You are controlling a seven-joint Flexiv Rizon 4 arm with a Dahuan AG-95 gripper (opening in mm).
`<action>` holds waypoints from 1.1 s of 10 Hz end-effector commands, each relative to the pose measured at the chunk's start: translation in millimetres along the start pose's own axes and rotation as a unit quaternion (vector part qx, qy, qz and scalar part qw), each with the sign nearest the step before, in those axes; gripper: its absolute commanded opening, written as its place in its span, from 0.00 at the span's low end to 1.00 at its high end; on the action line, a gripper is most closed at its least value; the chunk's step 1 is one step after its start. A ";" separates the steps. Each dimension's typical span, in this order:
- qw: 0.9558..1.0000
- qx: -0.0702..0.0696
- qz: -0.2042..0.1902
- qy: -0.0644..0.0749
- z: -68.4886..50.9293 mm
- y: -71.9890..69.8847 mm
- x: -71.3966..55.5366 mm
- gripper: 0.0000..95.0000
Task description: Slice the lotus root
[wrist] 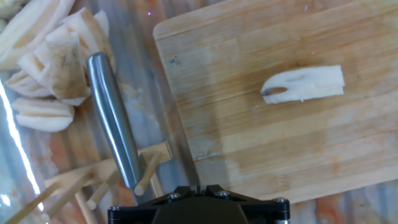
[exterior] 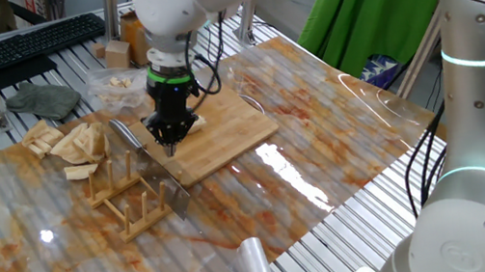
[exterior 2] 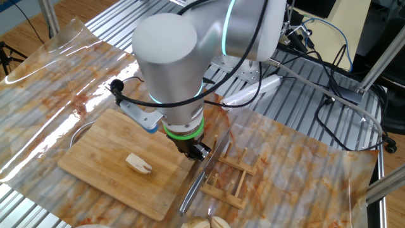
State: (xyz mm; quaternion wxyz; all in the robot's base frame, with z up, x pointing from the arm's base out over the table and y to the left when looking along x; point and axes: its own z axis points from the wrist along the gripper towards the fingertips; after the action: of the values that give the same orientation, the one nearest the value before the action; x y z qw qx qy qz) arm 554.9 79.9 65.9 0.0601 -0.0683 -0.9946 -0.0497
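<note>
Hand view shows the small cream-beige lotus root chunk [wrist: 305, 85] at two o'clock, likely light, brittle, slippery; the black two-finger gripper [exterior: 171, 138] is fully closed, apparently empty.

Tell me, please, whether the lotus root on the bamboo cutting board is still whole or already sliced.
Still whole: the lotus root lies as one uncut chunk on the bamboo cutting board, with no separate slices beside it.

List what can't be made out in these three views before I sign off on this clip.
- Fingertips of the hand: hidden by its own body in the hand view.
- Knife blade: hand view cuts it off at the hand's housing.
- Lotus root: one fixed view hides it behind the hand.
- Heap of slices: cut off at the edge in the other fixed view.
</note>
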 end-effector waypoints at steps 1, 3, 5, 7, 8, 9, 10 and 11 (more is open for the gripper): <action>0.999 -0.001 0.023 -0.025 -0.3 -0.5 0.5 0.00; 0.999 -0.002 0.049 -0.020 -0.3 -0.5 0.5 0.00; 0.998 -0.002 0.052 -0.021 -2.8 1.8 3.0 0.20; 0.998 -0.002 0.053 -0.022 -6.5 5.6 7.7 0.20; 0.998 -0.002 0.052 -0.022 -8.2 6.9 9.1 0.40; 0.998 -0.004 0.052 -0.023 -10.7 8.3 10.3 0.40; 0.998 -0.004 0.052 -0.023 -14.4 10.8 13.0 0.40; 0.998 -0.004 0.052 -0.024 -18.8 13.2 15.1 0.40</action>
State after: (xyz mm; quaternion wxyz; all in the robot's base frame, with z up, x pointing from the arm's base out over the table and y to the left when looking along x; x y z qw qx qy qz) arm 545.9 93.7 90.6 0.0370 -0.1194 -0.9909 -0.0491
